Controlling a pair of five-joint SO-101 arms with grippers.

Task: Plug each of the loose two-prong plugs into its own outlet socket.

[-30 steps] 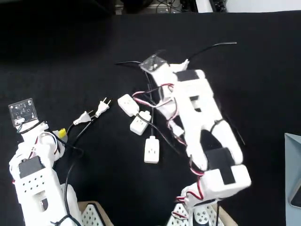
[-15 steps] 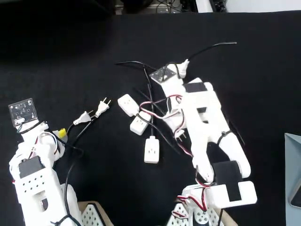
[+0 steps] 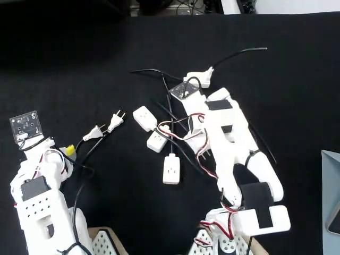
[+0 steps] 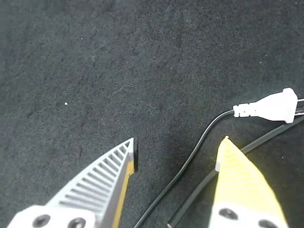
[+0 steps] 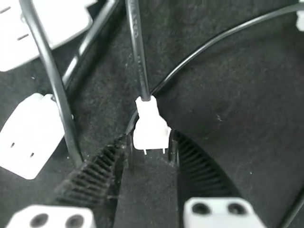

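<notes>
Over the last second the right gripper [image 5: 149,140] has drawn back a little, jaws clamped on a white plug [image 5: 151,126] with its prongs facing the wrist. It now sits near the sockets [image 3: 158,139], so insertion looks close once the plug is turned. The left gripper [image 4: 178,140] has stayed by the left edge, jaws open, with the loose plugs [image 3: 115,121] just beyond.

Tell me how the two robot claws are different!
The left gripper is open with nothing in it; the right gripper pinches a white plug. The left gripper is yellow and grey; the right gripper is black. Both point down at the black cloth.
</notes>
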